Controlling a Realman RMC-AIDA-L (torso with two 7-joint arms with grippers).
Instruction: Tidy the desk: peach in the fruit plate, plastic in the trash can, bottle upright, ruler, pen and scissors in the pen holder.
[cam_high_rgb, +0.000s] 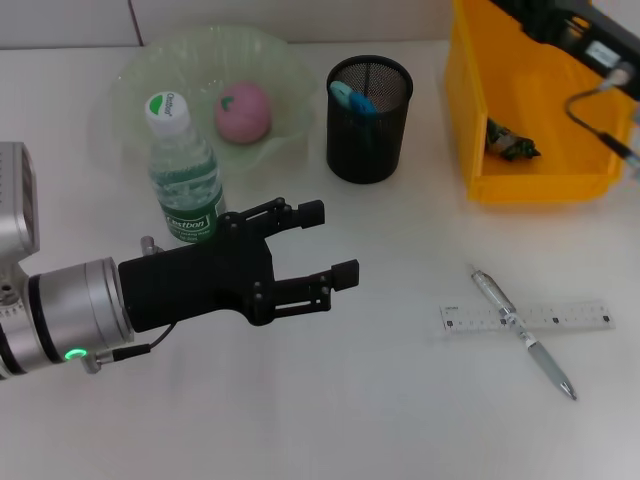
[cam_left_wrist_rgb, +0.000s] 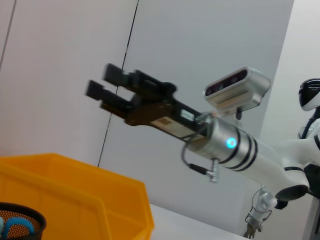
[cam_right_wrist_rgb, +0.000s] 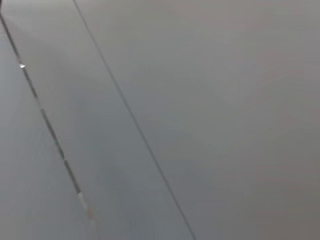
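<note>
Head view, lower right: pen (cam_high_rgb: 521, 332) lies across ruler (cam_high_rgb: 526, 318), both light, stiff, slippery, best pinched mid-length; left gripper (cam_high_rgb: 336, 243) spread empty, right gripper's fingers indeterminable.

head looks down; left wrist shares its yellow bin (cam_left_wrist_rgb: 75, 195).

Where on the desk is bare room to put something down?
Bare: the near strip between the left gripper and the pen crossing the ruler. Crowded: the far row of fruit plate, bottle, pen holder, yellow bin.
</note>
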